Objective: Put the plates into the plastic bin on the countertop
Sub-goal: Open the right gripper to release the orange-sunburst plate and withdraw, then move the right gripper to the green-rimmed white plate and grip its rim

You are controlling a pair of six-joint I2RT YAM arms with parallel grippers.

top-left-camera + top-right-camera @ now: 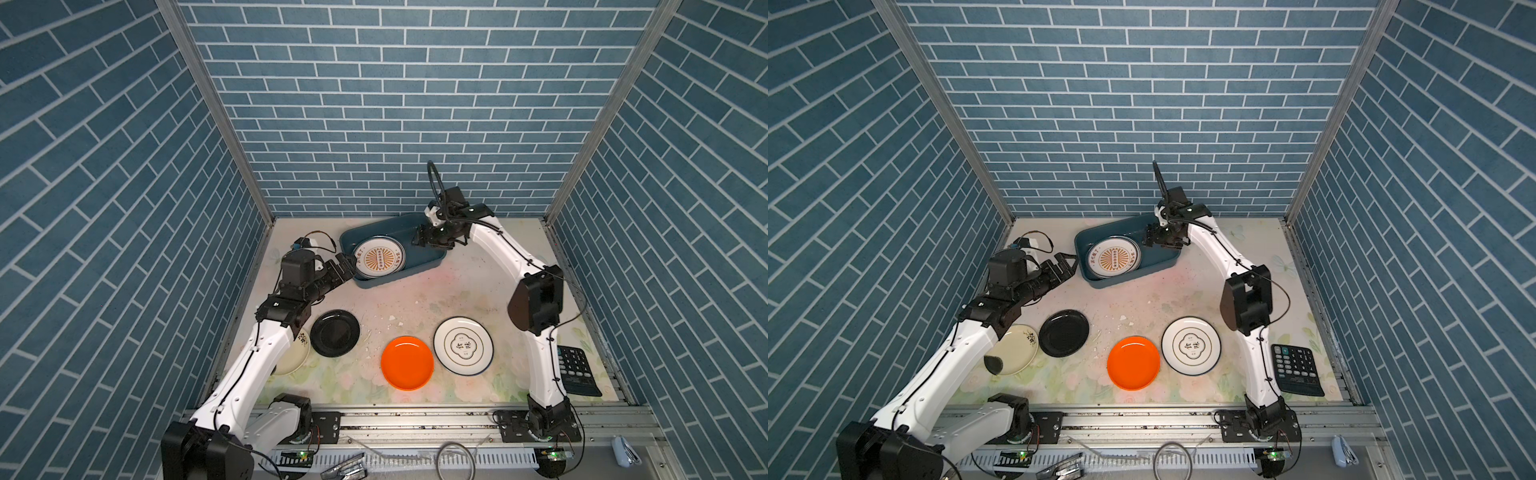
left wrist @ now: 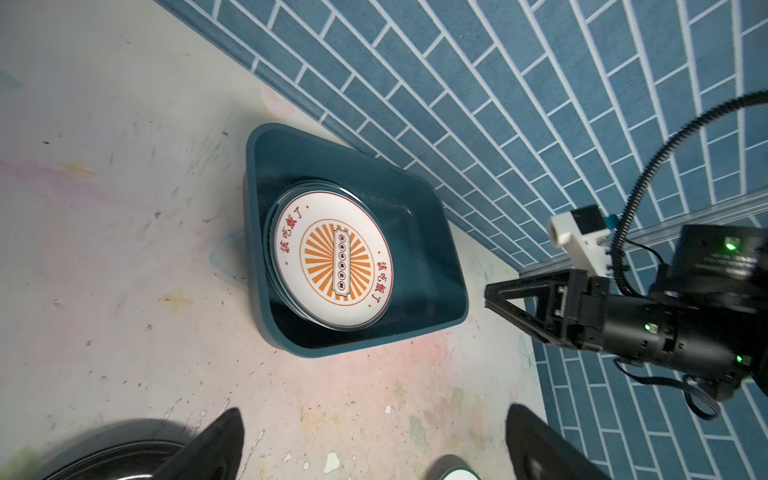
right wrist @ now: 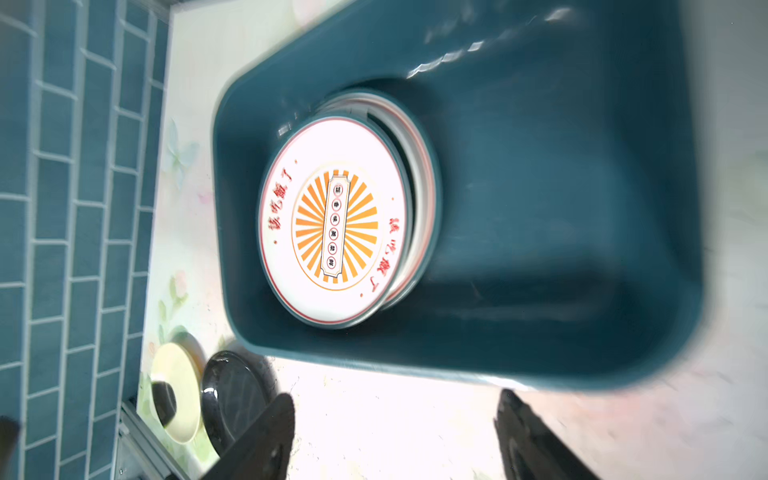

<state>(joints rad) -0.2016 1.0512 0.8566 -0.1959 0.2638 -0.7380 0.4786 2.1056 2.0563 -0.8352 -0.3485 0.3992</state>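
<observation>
plates [image 1: 407,363]: looked rigid, glossy, breakable; raised rim was the hold
left gripper [image 1: 347,266]: was spread, empty
right gripper [image 1: 417,240]: jaws stood apart, empty

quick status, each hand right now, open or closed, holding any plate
left hand: open, holding nothing
right hand: open, holding nothing

Lab cell: alu frame [image 1: 415,420], brick-print walls [image 1: 374,104]

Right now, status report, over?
Open, empty: left gripper, right gripper, flanking teal bin. Sunburst plate tops bin's stack. On countertop: black plate, orange plate, cream plate, white plate. Nothing blocking.
</observation>
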